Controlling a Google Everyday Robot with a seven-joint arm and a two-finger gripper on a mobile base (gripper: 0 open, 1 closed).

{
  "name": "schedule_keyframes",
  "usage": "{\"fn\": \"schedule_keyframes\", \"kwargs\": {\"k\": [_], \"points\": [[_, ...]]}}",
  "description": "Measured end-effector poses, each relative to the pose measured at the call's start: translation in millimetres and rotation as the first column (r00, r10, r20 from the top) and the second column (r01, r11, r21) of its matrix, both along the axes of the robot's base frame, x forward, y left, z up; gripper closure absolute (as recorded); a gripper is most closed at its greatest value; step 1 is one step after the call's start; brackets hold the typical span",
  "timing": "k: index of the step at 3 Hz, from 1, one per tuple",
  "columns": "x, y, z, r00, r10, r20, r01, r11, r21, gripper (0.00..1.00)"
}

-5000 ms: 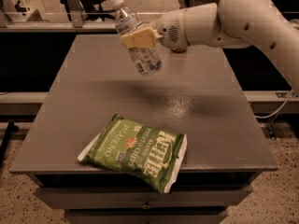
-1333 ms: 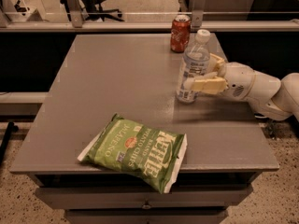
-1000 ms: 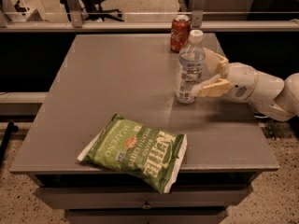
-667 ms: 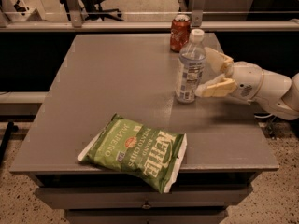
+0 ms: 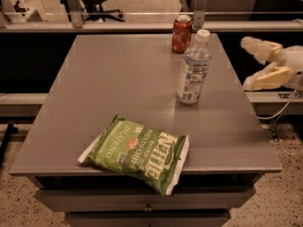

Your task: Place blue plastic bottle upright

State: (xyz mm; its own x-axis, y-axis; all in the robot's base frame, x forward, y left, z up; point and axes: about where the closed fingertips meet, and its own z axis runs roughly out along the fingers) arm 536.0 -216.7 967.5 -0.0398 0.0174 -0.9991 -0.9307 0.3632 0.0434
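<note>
Blue plastic bottle (image 5: 194, 67): one, upright on the table (image 5: 118, 74), right of centre, long axis vertical, cap up. Red soda can (image 5: 182, 33): one, just behind it. Kettle jalapeño chip bag (image 5: 137, 152): one, lower centre. Gripper (image 5: 245, 64): right edge, fingers wide apart, holding nothing.
</note>
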Motion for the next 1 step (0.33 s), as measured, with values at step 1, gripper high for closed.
{"fn": "schedule_keyframes", "kwargs": {"k": [1], "points": [[-1.8, -3.3, 4.9, 1.0000, 0.006, 0.003, -0.006, 1.000, -0.005, 0.00]]}}
